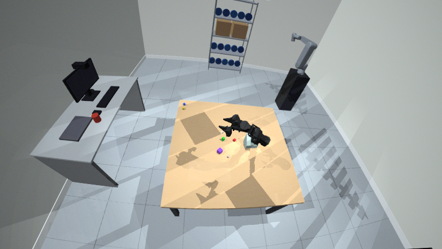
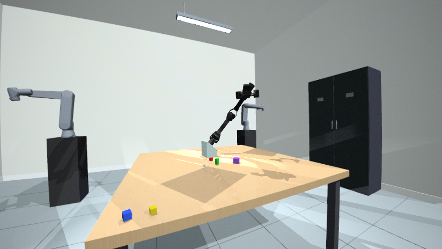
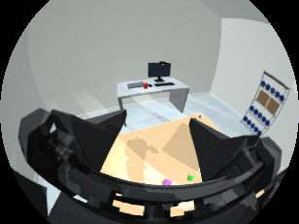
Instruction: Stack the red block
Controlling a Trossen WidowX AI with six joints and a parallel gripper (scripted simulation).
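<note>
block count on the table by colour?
red block: 1
green tower: 1 (too small to tell how many blocks are in it)
purple block: 1
blue block: 1
yellow block: 1
small white block: 1 (a second shows in the top view)
Total: 7

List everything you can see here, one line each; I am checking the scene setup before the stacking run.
Red block: 1, red, on the table beside the green tower.
Green tower: 1, green, upright, mid-table.
Purple block: 1, purple, near the tower.
Blue block: 1, blue, far table corner.
Yellow block: 1, yellow, next to the blue one.
Small white cube: 1, white, near the tower.
Table: 1, light wood.
Desk: 1, grey, with monitor, keyboard, red mug.
Shelf: 1, blue balls and boxes.
Cabinet: 1, black.
Grey arms on pedestals: 2, by the walls.
Hand: 1, black, open, raised high, holding nothing.
</note>
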